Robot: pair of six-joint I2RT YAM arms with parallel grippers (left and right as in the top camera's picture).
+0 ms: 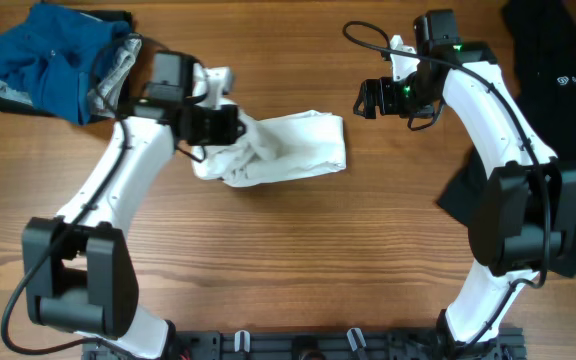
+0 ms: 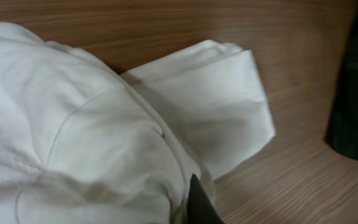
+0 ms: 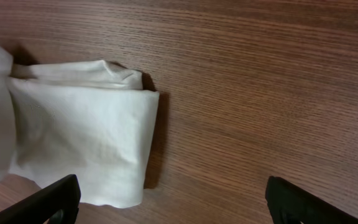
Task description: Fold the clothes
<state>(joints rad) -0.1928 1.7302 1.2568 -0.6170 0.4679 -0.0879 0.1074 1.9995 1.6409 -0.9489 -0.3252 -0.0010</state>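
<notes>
The white T-shirt [image 1: 293,148] lies as a folded, rumpled bundle at the middle of the wooden table, with no print or label showing. My left gripper [image 1: 230,128] is at the bundle's left end, where the cloth is bunched up. In the left wrist view the white cloth [image 2: 92,124] fills most of the frame and wraps round one dark fingertip [image 2: 201,202]; the gripper looks shut on it. My right gripper [image 1: 368,98] hovers open and empty just right of the shirt. In the right wrist view its fingers [image 3: 173,205] are spread wide over the shirt's folded right edge [image 3: 86,143].
A pile of blue and grey garments [image 1: 53,55] lies at the back left. A black garment with a small light logo [image 1: 558,70] lies at the right and runs down behind the right arm. It also shows in the left wrist view [image 2: 356,93].
</notes>
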